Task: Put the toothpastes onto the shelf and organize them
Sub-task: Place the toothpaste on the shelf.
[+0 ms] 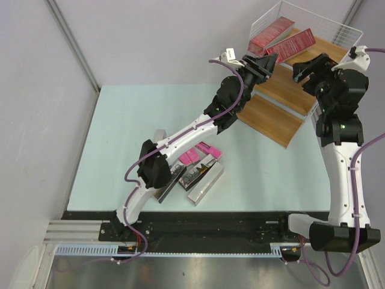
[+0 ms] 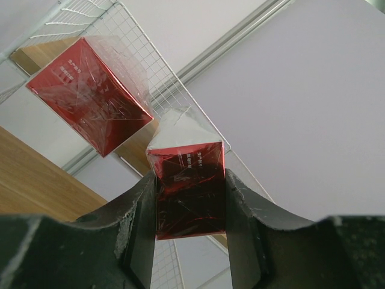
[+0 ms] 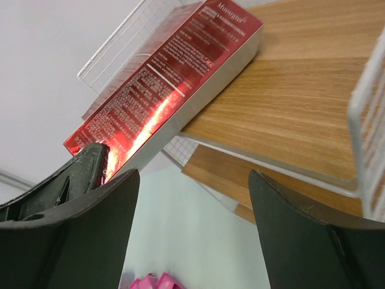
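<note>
My left gripper (image 1: 266, 62) is shut on the near end of a dark red toothpaste carton (image 1: 296, 43), whose far end lies over the top board of the shelf (image 1: 274, 117). The left wrist view shows the held carton (image 2: 187, 159) between my fingers (image 2: 144, 205). A second dark red carton (image 1: 274, 30) lies beside it on the top board and also shows in the left wrist view (image 2: 90, 99). My right gripper (image 1: 310, 66) is open and empty beside the shelf. In the right wrist view, that gripper (image 3: 192, 205) faces the held carton (image 3: 180, 72).
Pink cartons (image 1: 198, 155) and silver-grey cartons (image 1: 204, 179) lie in a pile on the pale green table (image 1: 120, 132) under the left arm. The shelf's white wire wall (image 1: 301, 18) rims the top board. The two lower boards (image 1: 283, 90) are bare.
</note>
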